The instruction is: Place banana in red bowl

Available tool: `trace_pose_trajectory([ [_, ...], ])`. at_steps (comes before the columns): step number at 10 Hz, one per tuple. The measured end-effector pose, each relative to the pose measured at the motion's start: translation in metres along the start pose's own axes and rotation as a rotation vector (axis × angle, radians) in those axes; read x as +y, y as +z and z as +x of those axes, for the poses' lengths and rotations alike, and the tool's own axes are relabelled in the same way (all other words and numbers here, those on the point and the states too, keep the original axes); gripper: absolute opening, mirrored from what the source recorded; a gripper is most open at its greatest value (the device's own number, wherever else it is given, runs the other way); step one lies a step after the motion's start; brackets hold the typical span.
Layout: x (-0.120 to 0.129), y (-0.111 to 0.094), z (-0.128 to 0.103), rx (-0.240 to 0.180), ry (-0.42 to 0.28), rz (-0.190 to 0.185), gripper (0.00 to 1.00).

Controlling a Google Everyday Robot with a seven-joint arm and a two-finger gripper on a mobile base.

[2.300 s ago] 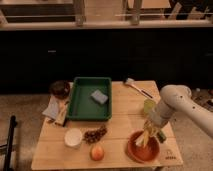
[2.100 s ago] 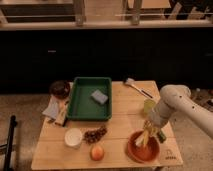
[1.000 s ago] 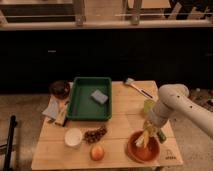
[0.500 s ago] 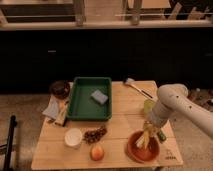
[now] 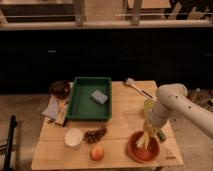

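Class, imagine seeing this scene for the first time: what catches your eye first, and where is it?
The white arm reaches in from the right, its gripper down over the red bowl at the front right corner of the table, with the banana nearly upright in that bowl. Next comes the green tray at the table's back, holding a grey-blue sponge.

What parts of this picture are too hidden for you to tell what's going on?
- Camera view: the gripper hangs over the round orange-red bowl. Whether it holds the pale yellow banana cannot be told, because they overlap.
- The yellow-green cup is partly hidden behind the white arm.
- What is inside the dark brown bowl is too dark and small to tell.
- The arm's base is cut off by the right edge.
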State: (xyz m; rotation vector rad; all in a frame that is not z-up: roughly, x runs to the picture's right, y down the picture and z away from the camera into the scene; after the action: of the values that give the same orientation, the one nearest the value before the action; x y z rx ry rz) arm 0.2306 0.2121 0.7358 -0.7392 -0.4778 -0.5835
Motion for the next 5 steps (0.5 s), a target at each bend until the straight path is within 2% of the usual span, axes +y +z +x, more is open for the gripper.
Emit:
trace_pose_trajectory([
  [5,0.0011,-0.0016,-0.0007,0.018,-0.021,-0.013,0.05],
])
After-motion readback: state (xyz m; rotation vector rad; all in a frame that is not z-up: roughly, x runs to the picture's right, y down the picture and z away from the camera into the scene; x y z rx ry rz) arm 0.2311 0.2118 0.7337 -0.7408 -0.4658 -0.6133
